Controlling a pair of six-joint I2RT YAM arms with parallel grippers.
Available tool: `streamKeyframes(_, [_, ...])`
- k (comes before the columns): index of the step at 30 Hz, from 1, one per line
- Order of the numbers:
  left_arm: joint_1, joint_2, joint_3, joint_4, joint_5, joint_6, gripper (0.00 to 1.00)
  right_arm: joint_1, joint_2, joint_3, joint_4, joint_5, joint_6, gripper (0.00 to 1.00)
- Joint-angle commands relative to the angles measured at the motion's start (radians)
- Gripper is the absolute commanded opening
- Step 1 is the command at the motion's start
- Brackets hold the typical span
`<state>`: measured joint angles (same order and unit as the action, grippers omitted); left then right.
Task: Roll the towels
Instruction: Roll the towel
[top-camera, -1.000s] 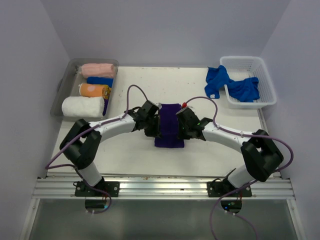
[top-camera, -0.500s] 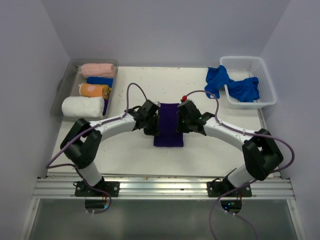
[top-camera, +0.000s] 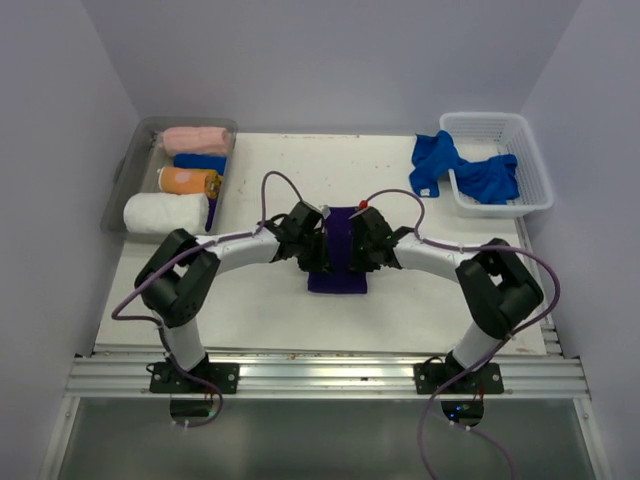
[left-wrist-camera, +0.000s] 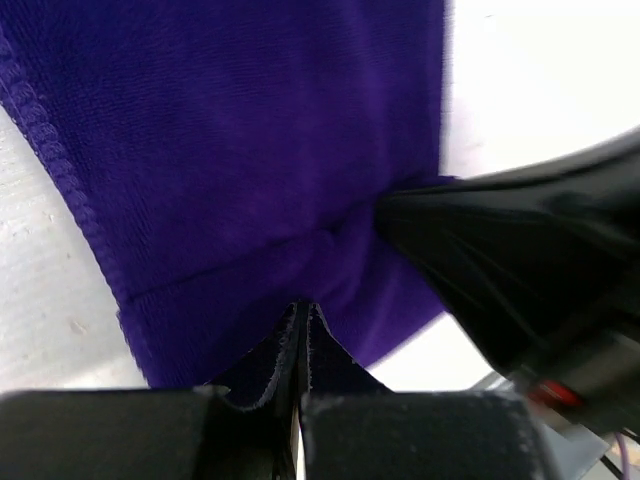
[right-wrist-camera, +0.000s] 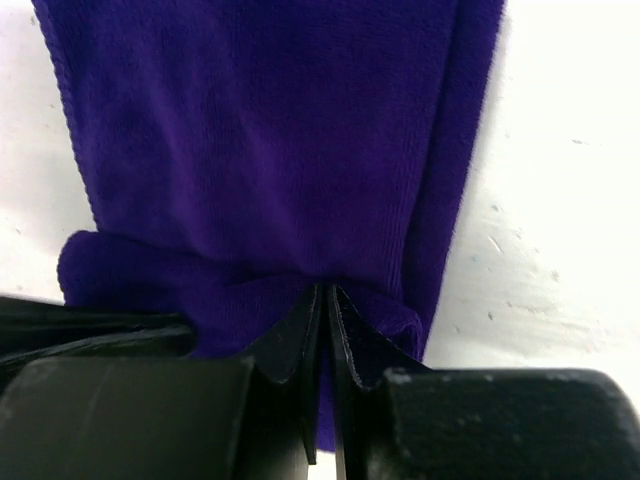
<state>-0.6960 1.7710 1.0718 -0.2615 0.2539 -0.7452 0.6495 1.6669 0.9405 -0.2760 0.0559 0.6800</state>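
A purple towel (top-camera: 338, 274) lies flat lengthwise at the table's middle. Both grippers meet over its near half. My left gripper (top-camera: 319, 246) is shut, pinching a raised fold of the towel (left-wrist-camera: 250, 150); its closed tips (left-wrist-camera: 302, 308) bite into the cloth. My right gripper (top-camera: 354, 246) is also shut on a bunched fold of the same towel (right-wrist-camera: 270, 130), its tips (right-wrist-camera: 326, 292) pressed together in the cloth. The right gripper's black body shows at the right of the left wrist view. The towel's near end lies flat on the table.
A clear bin (top-camera: 133, 156) at the far left holds rolled towels: pink (top-camera: 195, 138), blue (top-camera: 200, 160), orange (top-camera: 188, 181), white (top-camera: 165, 212). A white basket (top-camera: 528, 150) at the far right holds blue towels (top-camera: 490, 177); one (top-camera: 432, 160) hangs over its edge onto the table.
Both grippers have moved from the towel's side edges inward over its near half and now sit close together, pinching the cloth into a fold.
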Motion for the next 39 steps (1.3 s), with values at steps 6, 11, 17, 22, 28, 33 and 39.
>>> streamKeyframes(6, [0.004, 0.024, 0.019, -0.016, -0.063, 0.017, 0.0, -0.013, -0.093, -0.014, -0.005, 0.025, -0.022, 0.09])
streamKeyframes(11, [0.004, -0.099, 0.02, -0.082, -0.096, 0.023, 0.0, -0.013, -0.182, -0.031, -0.055, 0.047, -0.056, 0.12])
streamKeyframes(17, [0.013, -0.105, -0.068, -0.041, -0.107, 0.027, 0.0, -0.011, -0.109, -0.088, 0.018, -0.014, -0.042, 0.11])
streamKeyframes(22, [0.032, 0.019, -0.119, 0.025, -0.094, 0.032, 0.0, -0.011, -0.009, -0.123, 0.053, 0.029, -0.025, 0.08])
streamKeyframes(28, [0.046, -0.018, -0.131, 0.005, -0.122, 0.046, 0.0, 0.062, -0.076, -0.209, 0.084, 0.027, 0.045, 0.08])
streamKeyframes(33, [0.093, -0.053, -0.093, -0.085, -0.192, 0.081, 0.0, 0.208, -0.147, -0.246, 0.052, 0.091, 0.18, 0.08])
streamKeyframes(39, [0.153, -0.119, -0.012, -0.192, -0.288, 0.142, 0.0, 0.28, -0.285, -0.264, -0.014, 0.169, 0.27, 0.09])
